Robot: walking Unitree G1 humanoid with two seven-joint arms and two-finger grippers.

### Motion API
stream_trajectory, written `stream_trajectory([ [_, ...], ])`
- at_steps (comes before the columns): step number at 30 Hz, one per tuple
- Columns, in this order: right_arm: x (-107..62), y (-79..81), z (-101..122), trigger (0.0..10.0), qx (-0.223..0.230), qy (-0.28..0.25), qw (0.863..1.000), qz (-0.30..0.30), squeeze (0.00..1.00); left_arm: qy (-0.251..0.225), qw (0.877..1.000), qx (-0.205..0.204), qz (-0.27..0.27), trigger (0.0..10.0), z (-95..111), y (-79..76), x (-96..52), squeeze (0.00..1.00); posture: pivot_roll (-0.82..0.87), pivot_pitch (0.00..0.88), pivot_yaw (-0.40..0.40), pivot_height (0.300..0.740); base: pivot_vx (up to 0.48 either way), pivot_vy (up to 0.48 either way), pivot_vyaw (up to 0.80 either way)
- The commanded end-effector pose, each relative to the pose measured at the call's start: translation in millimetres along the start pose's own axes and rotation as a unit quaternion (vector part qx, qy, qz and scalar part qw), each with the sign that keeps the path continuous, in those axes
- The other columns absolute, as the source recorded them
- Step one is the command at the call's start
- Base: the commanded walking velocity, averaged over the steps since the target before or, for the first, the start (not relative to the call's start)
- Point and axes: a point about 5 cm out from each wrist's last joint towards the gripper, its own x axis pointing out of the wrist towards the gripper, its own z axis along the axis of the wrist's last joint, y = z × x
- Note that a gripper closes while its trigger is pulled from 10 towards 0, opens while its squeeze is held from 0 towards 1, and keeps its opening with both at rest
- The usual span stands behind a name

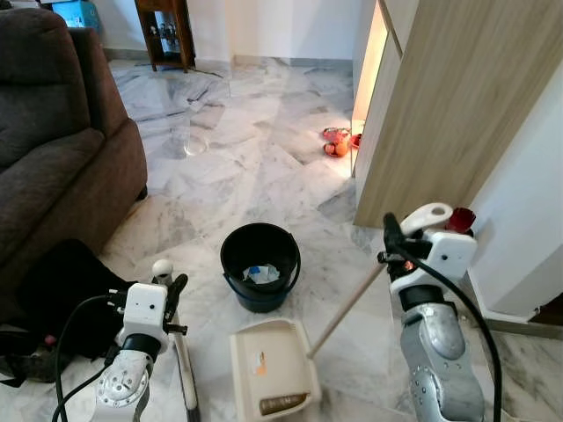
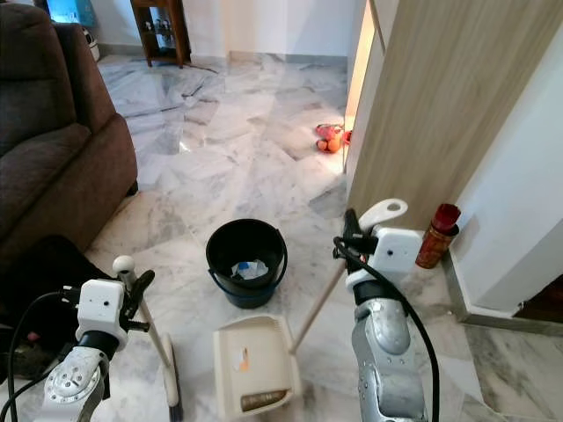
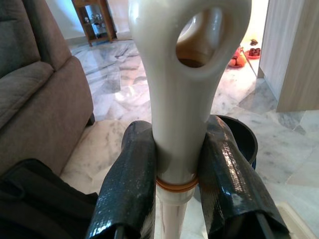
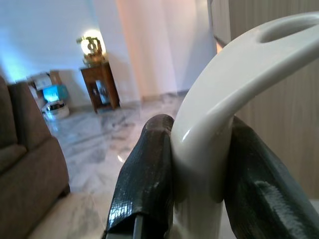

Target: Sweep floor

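Broadly, we face a marble floor (image 1: 264, 176), with a brown sofa (image 1: 53, 149) at our nine o'clock and a wood-faced cabinet (image 1: 457, 97) at two o'clock; a red can (image 2: 437, 236) stands by the cabinet's foot, and some red and orange items (image 1: 335, 141) lie on the floor at one o'clock, too small to name; a dark bag (image 1: 62, 299) slumps at eight o'clock beside the sofa.

Dead ahead at twelve sits a black bucket (image 1: 259, 264) with scraps of white and blue litter inside, placed, we judge, as the tipping point for sweepings; just nearer us lies the cream dustpan (image 1: 271, 369), mouth toward the left with a little dark debris at its near side, its long handle (image 1: 347, 308) slanting up toward four o'clock.

Our right gripper (image 4: 199, 169) is clamped on that handle's looped top, fingers on either side, so the pan can be steadied or lifted without bending; our left gripper (image 3: 177, 174) is closed around the broom (image 3: 184, 74) just under its eyelet, the shaft running down to a brush head (image 2: 171, 382) on the floor at seven o'clock, just beside the pan.

Holding both high on their handles keeps us upright; we judge the sweepings are gathered and the pan awaits emptying into the bucket.
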Motion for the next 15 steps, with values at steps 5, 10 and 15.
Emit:
stream_trajectory([
  [5, 2.3, 8.6, 30.4, 10.0, 0.013, -0.047, 0.999, 0.013, 0.00, -0.013, 1.000, 0.016, -0.008, 10.0, 4.5, -1.2, 4.8, 0.00, 0.17, 0.012, 0.010, 0.740, 0.000, 0.000, 0.00],
  [10, 3.1, 8.1, 39.3, 10.0, 0.019, -0.054, 0.998, 0.012, 0.00, -0.015, 1.000, 0.016, -0.008, 10.0, 4.6, -1.4, 5.6, 0.00, 0.17, 0.016, 0.010, 0.740, 0.000, 0.000, 0.00],
  [15, 7.2, 9.4, 47.1, 10.0, 0.026, -0.065, 0.997, 0.011, 0.00, -0.012, 1.000, 0.013, -0.007, 10.0, 2.3, -2.8, 5.0, 0.00, 0.17, 0.020, 0.008, 0.740, 0.000, 0.000, 0.00],
])
